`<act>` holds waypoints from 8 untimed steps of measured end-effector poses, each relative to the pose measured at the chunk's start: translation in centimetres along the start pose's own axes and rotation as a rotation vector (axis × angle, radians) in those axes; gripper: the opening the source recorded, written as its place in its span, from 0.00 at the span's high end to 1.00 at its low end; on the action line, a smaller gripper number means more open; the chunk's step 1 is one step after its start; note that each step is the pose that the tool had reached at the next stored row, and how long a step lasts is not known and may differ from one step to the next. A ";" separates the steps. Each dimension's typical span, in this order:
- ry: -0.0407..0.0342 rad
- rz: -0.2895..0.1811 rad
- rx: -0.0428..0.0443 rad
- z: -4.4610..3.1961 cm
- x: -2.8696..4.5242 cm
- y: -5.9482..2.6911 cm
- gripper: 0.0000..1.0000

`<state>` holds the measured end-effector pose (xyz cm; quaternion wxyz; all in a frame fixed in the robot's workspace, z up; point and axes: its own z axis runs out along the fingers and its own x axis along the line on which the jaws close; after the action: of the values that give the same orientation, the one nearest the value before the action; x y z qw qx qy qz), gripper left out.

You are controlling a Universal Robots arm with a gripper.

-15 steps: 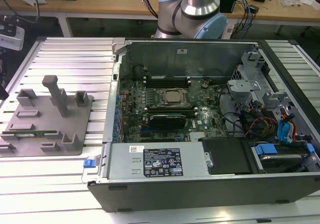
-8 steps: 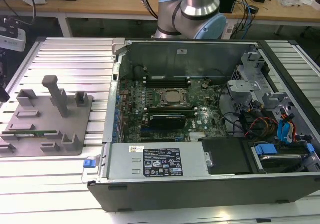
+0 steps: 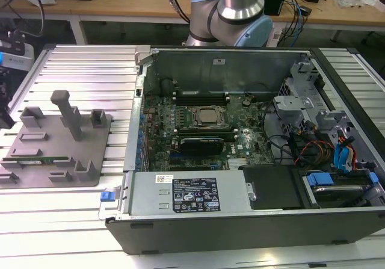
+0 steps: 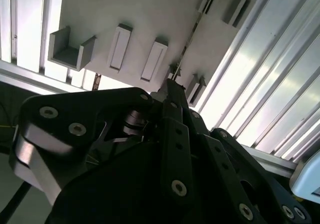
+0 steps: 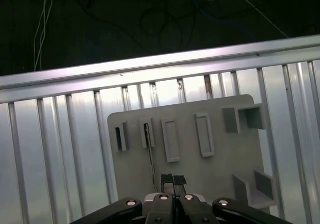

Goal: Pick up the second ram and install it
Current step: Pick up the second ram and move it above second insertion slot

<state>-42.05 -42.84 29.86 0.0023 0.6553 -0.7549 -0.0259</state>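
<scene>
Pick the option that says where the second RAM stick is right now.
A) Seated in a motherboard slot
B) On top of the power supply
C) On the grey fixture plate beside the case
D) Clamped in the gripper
C: in the exterior view the second ram lies on the grey fixture plate, to the exterior view's left of the open computer case.
</scene>
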 end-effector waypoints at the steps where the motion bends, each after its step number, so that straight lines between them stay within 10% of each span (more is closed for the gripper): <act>1: 0.0002 -0.001 -0.0002 0.09 0.01 -0.05 0.92; 8: 0.0008 -0.018 -0.0005 1.03 0.22 -0.43 0.92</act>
<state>-41.70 -43.08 28.81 0.0025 0.6620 -0.7491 -0.0258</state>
